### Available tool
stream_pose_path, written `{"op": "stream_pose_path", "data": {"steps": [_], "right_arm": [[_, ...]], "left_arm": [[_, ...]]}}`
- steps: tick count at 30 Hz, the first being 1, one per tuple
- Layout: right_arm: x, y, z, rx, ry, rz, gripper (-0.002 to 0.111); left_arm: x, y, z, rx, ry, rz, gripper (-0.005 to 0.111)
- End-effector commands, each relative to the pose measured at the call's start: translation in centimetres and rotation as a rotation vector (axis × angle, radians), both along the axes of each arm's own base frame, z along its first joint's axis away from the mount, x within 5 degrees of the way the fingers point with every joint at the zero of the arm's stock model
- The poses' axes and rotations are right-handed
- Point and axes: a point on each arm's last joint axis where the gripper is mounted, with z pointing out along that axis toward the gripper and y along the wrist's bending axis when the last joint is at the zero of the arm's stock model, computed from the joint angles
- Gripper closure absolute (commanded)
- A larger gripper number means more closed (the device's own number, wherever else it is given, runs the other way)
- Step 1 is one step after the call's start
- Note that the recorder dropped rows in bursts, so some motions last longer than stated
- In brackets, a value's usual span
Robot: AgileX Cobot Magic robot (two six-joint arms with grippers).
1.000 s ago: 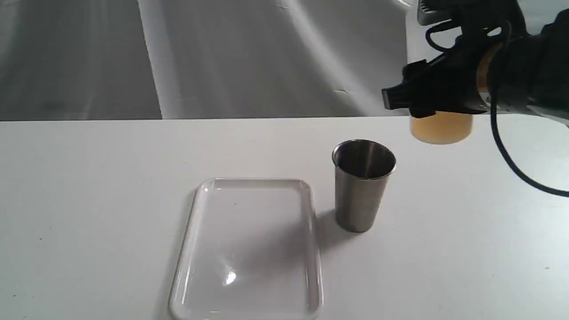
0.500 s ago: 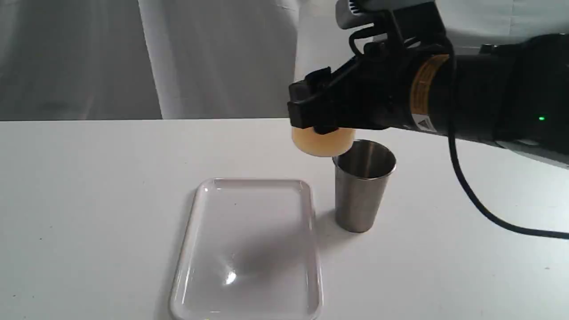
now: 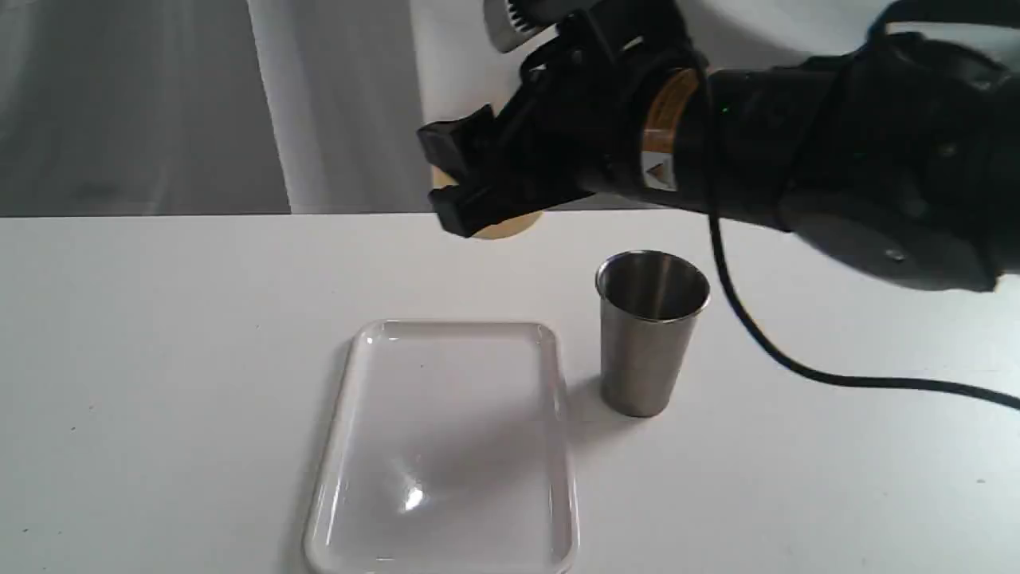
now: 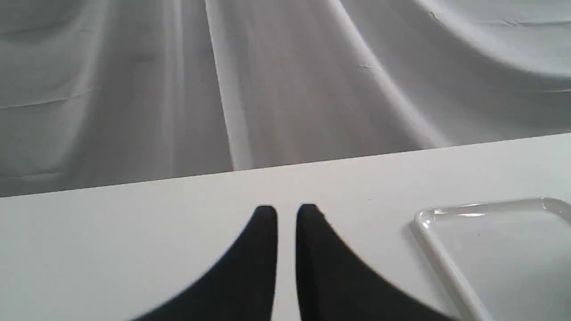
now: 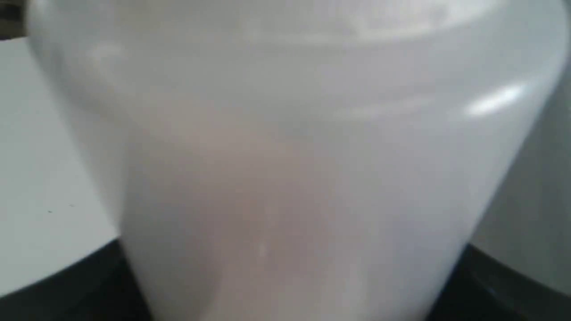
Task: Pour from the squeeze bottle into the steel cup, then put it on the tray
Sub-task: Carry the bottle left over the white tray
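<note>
The squeeze bottle (image 3: 508,229) hangs in the air with my right gripper (image 3: 466,187) shut on it. Only its amber-filled base shows below the black fingers, behind the tray's far edge and left of the cup. In the right wrist view the whitish bottle (image 5: 285,178) fills the picture. The steel cup (image 3: 649,343) stands upright on the table just right of the tray (image 3: 358,343); whether it holds liquid cannot be seen. My left gripper (image 4: 287,214) is shut with nothing in it, well above the table left of the tray's corner (image 4: 428,218).
The white table (image 3: 159,359) runs to a grey draped cloth (image 3: 159,104) behind. The right arm's black cable (image 3: 797,371) trails over the table right of the cup.
My right gripper has carried the bottle leftward, from right of the cup across its rim to behind the tray, and a little higher. Cup and tray have stayed put.
</note>
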Motion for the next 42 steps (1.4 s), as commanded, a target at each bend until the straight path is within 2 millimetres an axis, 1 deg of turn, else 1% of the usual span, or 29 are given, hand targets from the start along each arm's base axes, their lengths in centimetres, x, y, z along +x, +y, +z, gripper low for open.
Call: {"op": "stream_pose_path", "data": {"steps": [1, 7, 9, 15, 23, 27, 35, 39, 42], "right_arm": [[0.7, 1.3, 0.1, 0.064, -0.09, 0.05, 0.057], [2.2, 2.1, -3.2, 0.065, -0.036, 0.049, 0.057], [2.7, 2.3, -4.6, 0.058, -0.005, 0.042, 0.057], [3.9, 2.6, -7.6, 0.054, 0.028, -0.005, 0.057], [4.8, 2.9, -11.1, 0.041, 0.093, -0.03, 0.057], [4.8, 3.4, -12.7, 0.043, 0.135, -0.052, 0.057], [4.5, 4.7, -15.0, 0.03, 0.15, -0.032, 0.057], [4.6, 4.8, -15.5, 0.029, 0.152, -0.03, 0.057], [4.6, 4.8, -15.4, 0.037, 0.139, -0.029, 0.057]], "left_arm": [[0.0, 0.0, -0.1, -0.002, -0.002, -0.005, 0.098], [0.0, 0.0, -0.1, -0.002, -0.002, -0.005, 0.098], [0.0, 0.0, -0.1, -0.002, -0.002, -0.005, 0.098], [0.0, 0.0, -0.1, -0.004, -0.002, -0.005, 0.098], [0.0, 0.0, -0.1, 0.0, -0.002, -0.005, 0.098], [0.0, 0.0, -0.1, 0.0, -0.002, -0.005, 0.098], [0.0, 0.0, -0.1, -0.002, -0.002, -0.005, 0.098], [0.0, 0.0, -0.1, -0.004, -0.002, -0.005, 0.098], [0.0, 0.0, -0.1, -0.004, -0.002, -0.005, 0.098]]}}
